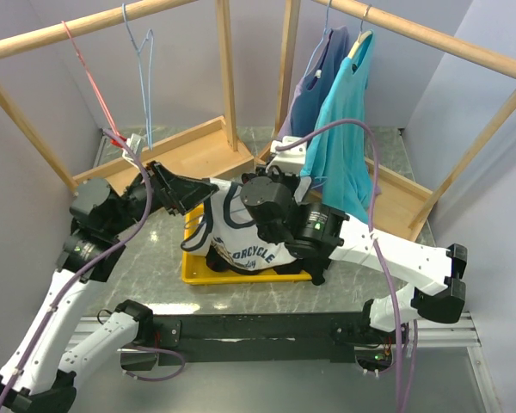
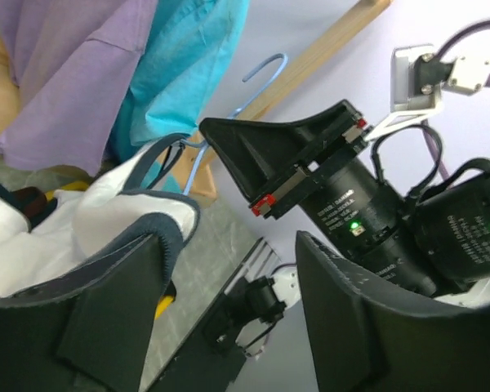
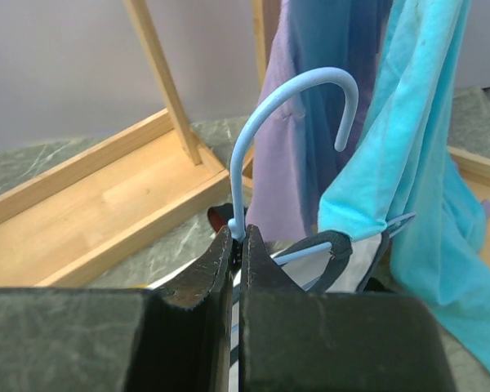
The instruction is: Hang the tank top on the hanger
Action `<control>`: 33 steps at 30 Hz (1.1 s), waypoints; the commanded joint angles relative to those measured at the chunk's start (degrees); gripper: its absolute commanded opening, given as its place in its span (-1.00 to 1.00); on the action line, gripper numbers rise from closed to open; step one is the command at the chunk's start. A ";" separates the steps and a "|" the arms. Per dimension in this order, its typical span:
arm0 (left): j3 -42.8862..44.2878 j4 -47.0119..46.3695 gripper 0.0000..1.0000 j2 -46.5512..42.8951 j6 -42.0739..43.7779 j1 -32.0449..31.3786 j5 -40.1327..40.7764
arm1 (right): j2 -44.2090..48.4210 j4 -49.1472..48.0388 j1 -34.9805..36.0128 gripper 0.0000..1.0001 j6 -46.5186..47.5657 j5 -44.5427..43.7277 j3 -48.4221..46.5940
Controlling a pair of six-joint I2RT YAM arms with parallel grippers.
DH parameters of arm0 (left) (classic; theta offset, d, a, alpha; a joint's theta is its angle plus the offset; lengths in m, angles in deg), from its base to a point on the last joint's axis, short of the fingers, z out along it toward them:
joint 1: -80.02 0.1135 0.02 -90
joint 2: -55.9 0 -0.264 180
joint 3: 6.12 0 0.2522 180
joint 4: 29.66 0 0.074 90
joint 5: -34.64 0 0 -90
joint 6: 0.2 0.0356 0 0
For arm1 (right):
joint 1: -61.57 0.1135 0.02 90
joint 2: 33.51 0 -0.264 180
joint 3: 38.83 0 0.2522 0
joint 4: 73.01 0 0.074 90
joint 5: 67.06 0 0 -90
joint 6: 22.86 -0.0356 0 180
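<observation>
The white tank top (image 1: 241, 243) with navy trim hangs from a hanger above the yellow tray (image 1: 196, 274). My right gripper (image 3: 243, 234) is shut on the neck of the light-blue hanger (image 3: 287, 91), hook upward. One hanger arm runs through a navy shoulder strap (image 3: 345, 243) of the tank top. My left gripper (image 2: 229, 314) is open just left of the right one. A navy-trimmed strap (image 2: 162, 230) drapes against its left finger (image 2: 90, 322), and nothing sits between the fingers.
A second light-blue hanger (image 1: 143, 69) and a pink-red hanger (image 1: 93, 84) hang on the left wooden rail. A turquoise T-shirt (image 1: 344, 129) and a purple shirt (image 1: 314, 86) hang on the right rail, close behind the grippers. Wooden rack bases (image 1: 189, 146) flank the tray.
</observation>
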 commanded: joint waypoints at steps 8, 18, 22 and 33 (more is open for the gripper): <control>19.58 26.70 0.49 5.14 29.03 -0.17 -11.79 | 3.67 4.82 3.56 -1.00 -9.53 -2.63 1.66; 20.73 37.00 0.49 6.03 38.45 -0.17 -10.67 | 1.03 4.73 3.48 -1.00 -8.65 -2.54 -0.81; 20.03 33.50 0.42 3.74 37.58 -0.26 -3.03 | 1.47 5.69 3.56 -1.00 -9.71 -2.28 -0.19; 19.59 37.78 -0.06 6.38 41.08 -2.01 0.94 | 1.91 7.99 3.65 -1.00 -9.89 -0.52 0.25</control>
